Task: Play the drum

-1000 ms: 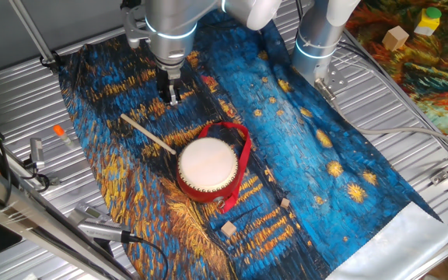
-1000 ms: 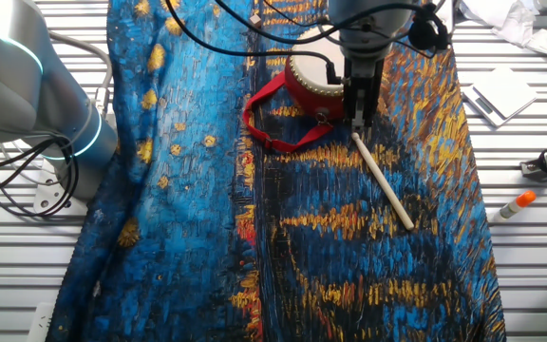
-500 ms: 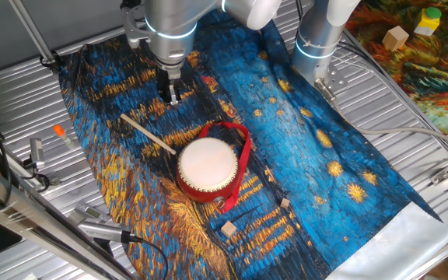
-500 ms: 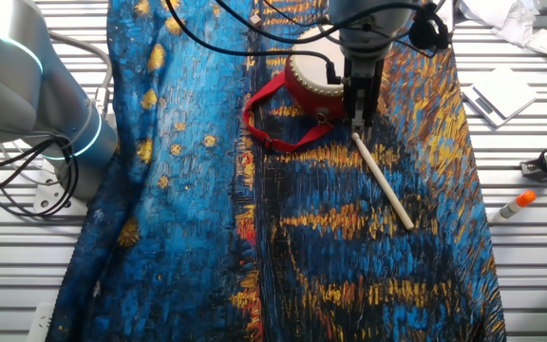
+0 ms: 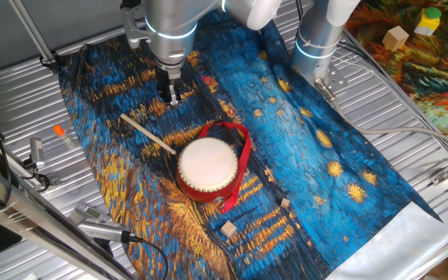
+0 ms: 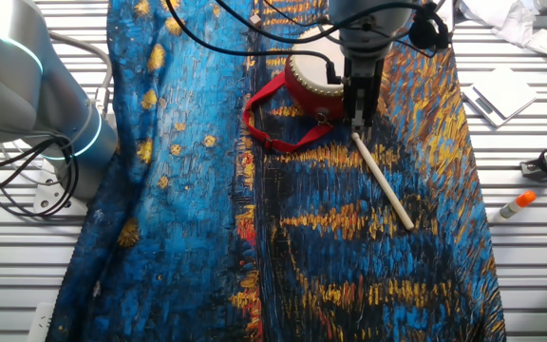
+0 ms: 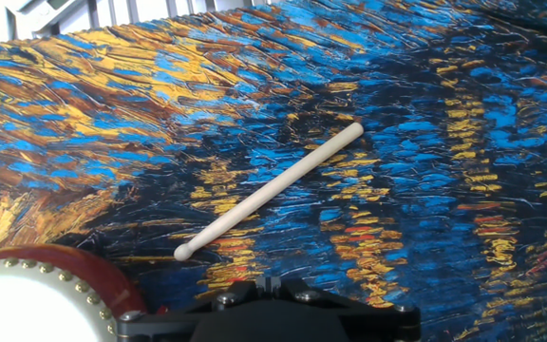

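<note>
At the centre of the frame the drum (image 5: 208, 166) sits on the cloth-covered counter (image 5: 411, 109), unstruck, the stick (image 5: 148, 134) lies loose beside it, and the pincer (image 5: 169, 95), apparently nearly closed and empty, hangs above, so picking up and drumming remain.

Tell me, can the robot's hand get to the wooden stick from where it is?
Probably yes. The stick lies bare on the painted cloth with nothing on top of it, and the gripper hangs well above the cloth near it. Only its tip lies close by the drum.
</note>
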{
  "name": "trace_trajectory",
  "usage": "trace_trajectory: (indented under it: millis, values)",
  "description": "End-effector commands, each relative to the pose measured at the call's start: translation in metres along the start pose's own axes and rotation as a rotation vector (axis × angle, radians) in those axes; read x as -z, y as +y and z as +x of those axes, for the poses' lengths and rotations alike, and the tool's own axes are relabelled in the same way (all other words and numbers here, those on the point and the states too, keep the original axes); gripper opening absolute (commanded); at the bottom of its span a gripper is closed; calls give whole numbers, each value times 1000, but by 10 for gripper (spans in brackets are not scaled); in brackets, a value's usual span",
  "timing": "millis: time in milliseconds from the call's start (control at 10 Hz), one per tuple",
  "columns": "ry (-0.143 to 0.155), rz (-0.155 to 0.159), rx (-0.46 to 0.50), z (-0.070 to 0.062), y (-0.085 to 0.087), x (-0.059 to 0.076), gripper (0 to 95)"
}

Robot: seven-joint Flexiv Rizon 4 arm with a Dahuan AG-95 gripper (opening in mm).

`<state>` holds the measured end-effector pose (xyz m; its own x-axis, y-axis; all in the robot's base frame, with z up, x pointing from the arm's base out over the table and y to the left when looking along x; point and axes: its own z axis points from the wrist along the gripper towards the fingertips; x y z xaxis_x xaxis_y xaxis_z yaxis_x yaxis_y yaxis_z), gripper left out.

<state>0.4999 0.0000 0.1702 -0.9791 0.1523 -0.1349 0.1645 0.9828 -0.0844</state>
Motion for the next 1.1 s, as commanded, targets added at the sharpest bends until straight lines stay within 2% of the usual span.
trace_trajectory:
  millis: [100, 1100]
  values:
    - [1, -3, 5, 0, 0, 0, 0]
    - [6, -11, -21, 0, -2, 1, 0]
